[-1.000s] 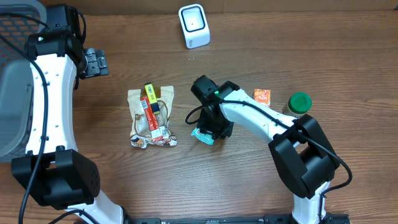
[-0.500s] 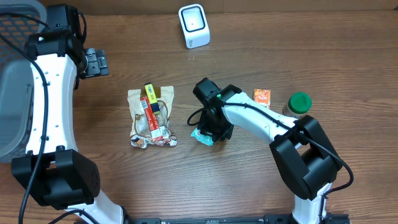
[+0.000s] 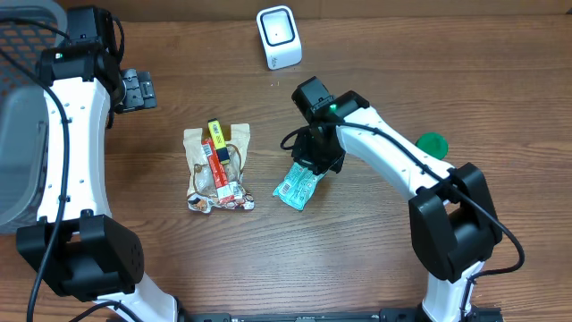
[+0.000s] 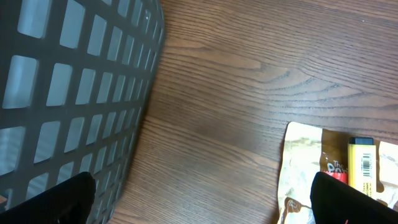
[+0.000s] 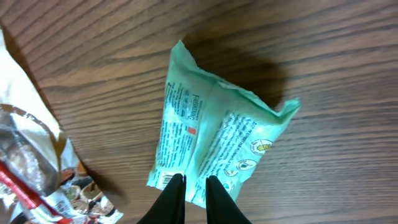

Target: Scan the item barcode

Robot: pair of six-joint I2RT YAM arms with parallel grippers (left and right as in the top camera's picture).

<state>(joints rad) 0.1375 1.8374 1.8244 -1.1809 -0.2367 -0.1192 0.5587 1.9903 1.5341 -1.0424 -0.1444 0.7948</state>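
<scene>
- Right gripper (image 5: 194, 185) nearly shut and empty, above the mint-green packet (image 5: 217, 124), mid-table.
- Left gripper (image 4: 200, 186): jaws wide apart, far left, beside the mesh basket (image 4: 68, 81).

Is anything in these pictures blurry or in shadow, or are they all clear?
Overhead: evenly lit and sharp, with only soft shadows on the table. Left wrist: the wood grain is crisp, but the basket and the dark fingers close to the lens look soft. Right wrist: the green packet is sharp and throws a dark shadow on the wood along its upper edge.
</scene>
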